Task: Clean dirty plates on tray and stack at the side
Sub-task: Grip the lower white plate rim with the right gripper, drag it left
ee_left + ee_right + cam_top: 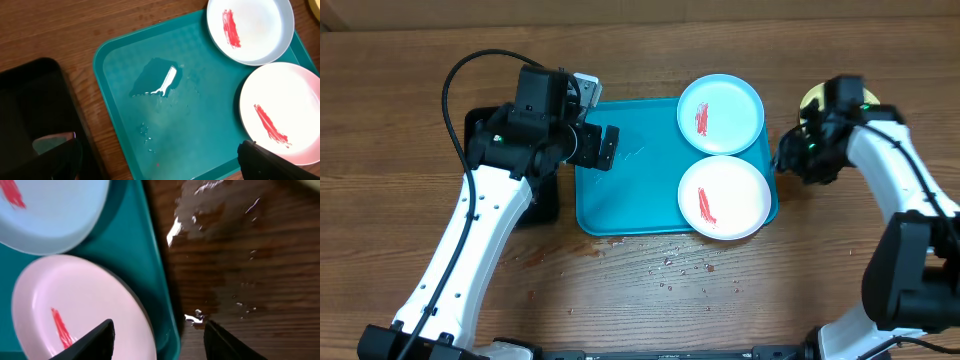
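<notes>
The turquoise tray [620, 205] lies mid-table. On its right side sit the light blue rimmed plate [720, 113] and the pink rimmed white plate [723, 197], each with a red smear. The yellow-green rimmed plate [810, 99] is on the table at the far right, mostly hidden by my right arm. My left gripper [607, 147] is open and empty above the tray's wet left part [155, 82]. My right gripper [786, 158] is open and empty; in the right wrist view [160, 340] its fingers straddle the tray's right rim [167, 305] and the white plate's edge [90, 300].
A smaller black tray [546, 200] lies left of the turquoise one, under my left arm. Water drops and reddish specks [675, 265] dot the wood in front of the tray. A wet patch [220, 210] lies on the table right of the tray.
</notes>
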Robot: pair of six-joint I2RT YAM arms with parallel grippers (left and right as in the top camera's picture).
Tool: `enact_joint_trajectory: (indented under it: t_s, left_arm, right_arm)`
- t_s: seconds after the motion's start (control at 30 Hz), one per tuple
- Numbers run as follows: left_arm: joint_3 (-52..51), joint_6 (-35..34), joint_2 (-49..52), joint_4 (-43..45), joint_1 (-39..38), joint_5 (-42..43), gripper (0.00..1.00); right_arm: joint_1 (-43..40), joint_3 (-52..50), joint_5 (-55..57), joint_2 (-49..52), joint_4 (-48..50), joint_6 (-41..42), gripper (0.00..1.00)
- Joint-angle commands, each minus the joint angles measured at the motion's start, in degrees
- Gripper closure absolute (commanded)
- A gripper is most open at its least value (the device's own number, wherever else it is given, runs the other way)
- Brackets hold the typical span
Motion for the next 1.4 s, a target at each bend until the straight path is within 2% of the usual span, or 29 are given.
enact_joint_trajectory:
  t_s: [0.0, 0.1, 0.3, 0.33, 0.43, 0.53, 0.57, 0.77, 0.83, 1.1, 1.37]
  left_arm:
    - [0.1, -0.9, 0.4, 0.2, -0.2, -0.4, 0.00]
    - [0.1, -0.9, 0.4, 0.2, -0.2, -0.4, 0.00]
    - [0.1, -1.0, 0.4, 0.2, -0.3, -0.4, 0.00]
    - [0.1, -1.0, 0.4, 0.2, -0.3, -0.4, 0.00]
    - [0.1, -1.0, 0.4, 0.2, -0.3, -0.4, 0.00]
    - [0.1, -1.0, 0.4, 0.2, -0.2, -0.4, 0.00]
    - [0.1, -1.0, 0.4, 0.2, -0.3, -0.4, 0.00]
    - [0.1, -1.0, 0.4, 0.2, -0.2, -0.4, 0.00]
    - [0.1, -1.0, 0.4, 0.2, -0.3, -0.4, 0.00]
    - [0.1, -1.0, 0.4, 0.2, -0.2, -0.4, 0.00]
    - [0.1, -1.0, 0.4, 0.2, -0.2, -0.4, 0.00]
  right_arm:
    - [1.8, -2.1, 3.6, -0.2, 1.1, 1.2, 0.41]
    - [2.2, -3.3, 4.0, -0.2, 1.9, 1.6, 0.41]
    - [2.3, -5.7, 3.8, -0.2, 3.6, 2.1, 0.34]
    - [2.4, -6.1, 3.8, -0.2, 3.6, 2.1, 0.29]
    - [3.2, -6.4, 3.7, -0.2, 3.5, 2.1, 0.25]
    - [4.3, -6.4, 3.7, -0.2, 3.3, 2.1, 0.08]
    - [4.5, -6.4, 3.7, -0.2, 3.3, 2.1, 0.05]
    - [5.8, -6.4, 3.2, -0.2, 2.5, 2.3, 0.05]
    - [6.1, -6.4, 2.4, -0.3, 1.9, 2.3, 0.00]
    - [7.5, -6.4, 2.3, -2.3, -0.3, 2.7, 0.03]
    - [10.1, -6.4, 2.4, -2.4, -0.3, 4.1, 0.16]
